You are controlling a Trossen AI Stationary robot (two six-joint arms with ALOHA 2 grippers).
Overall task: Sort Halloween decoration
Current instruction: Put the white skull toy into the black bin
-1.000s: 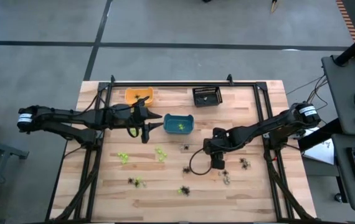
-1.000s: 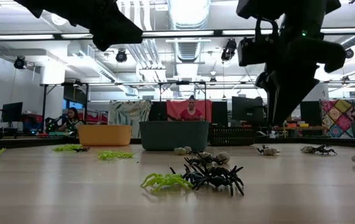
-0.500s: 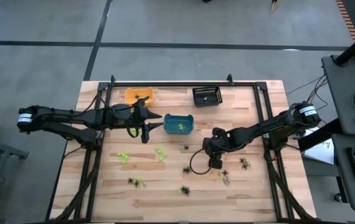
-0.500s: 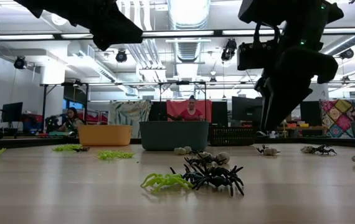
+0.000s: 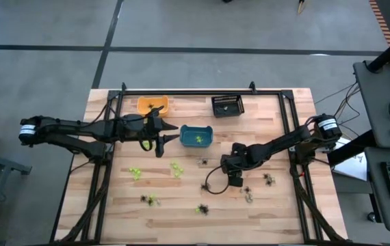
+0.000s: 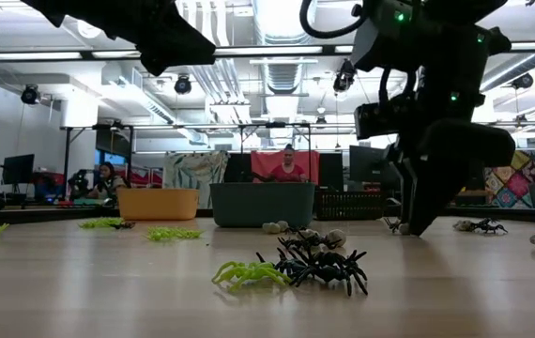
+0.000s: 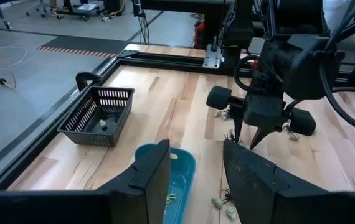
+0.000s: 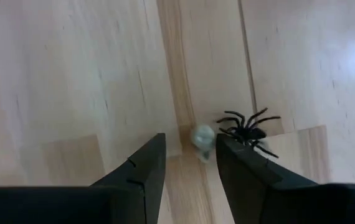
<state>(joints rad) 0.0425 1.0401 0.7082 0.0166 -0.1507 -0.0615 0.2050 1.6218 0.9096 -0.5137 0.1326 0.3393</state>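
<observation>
Two trinkets fill the right wrist view: a pale grey-white blob (image 8: 202, 138) and, touching it, a glossy black spider (image 8: 247, 132) with thin splayed legs. The spider's body lies crosswise to the table planks; the pale piece is roundish, with no clear long axis. Both lie on the light wooden table (image 5: 270, 212), just ahead of the right gripper (image 8: 187, 163), which hangs low over them, its fingers parted and holding nothing. Lime green spiders (image 5: 175, 167) and more dark ones (image 5: 269, 180) lie scattered across the boards. The left gripper (image 5: 161, 136) hovers beside the teal bin (image 5: 196, 136), jaws apart and empty. An orange bin (image 5: 152, 104) and a black basket (image 5: 227, 105) stand at the far edge. Beyond the table, the low view shows an open workshop with monitors and seated people.
</observation>
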